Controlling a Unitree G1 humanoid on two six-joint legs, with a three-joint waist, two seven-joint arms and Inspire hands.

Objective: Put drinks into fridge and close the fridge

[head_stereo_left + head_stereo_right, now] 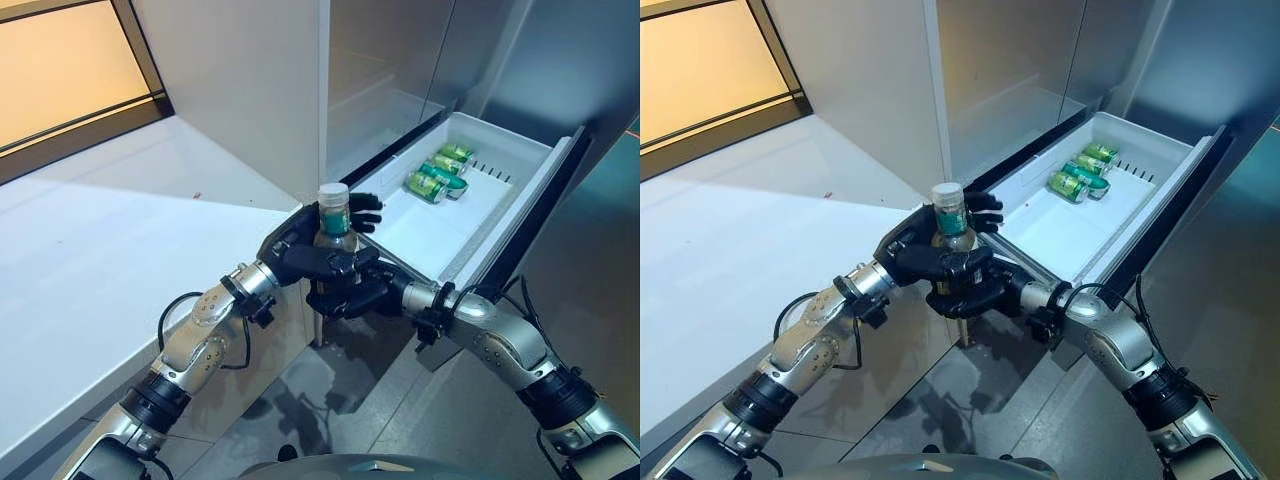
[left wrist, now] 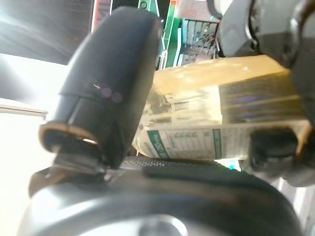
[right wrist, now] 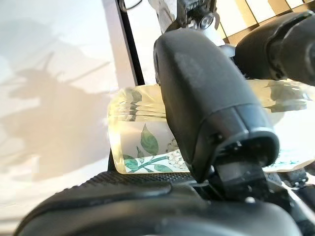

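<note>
A white counter (image 1: 110,230) fills the left of the head view. At frame centre both hands meet on one upright bottle (image 1: 334,222) with a white cap and pale liquid. The left hand (image 1: 300,250), reaching in from the lower left, is opening, its fingers straight behind the bottle's upper part; its wrist view shows the thumb across the label. The right hand (image 1: 352,295), coming from the lower right, grips the bottle lower down, thumb pressed over the clear wall in its own wrist view. To the upper right, the white fridge drawer (image 1: 520,210) stands open, with green cans (image 1: 437,175) lying at its far end.
</note>
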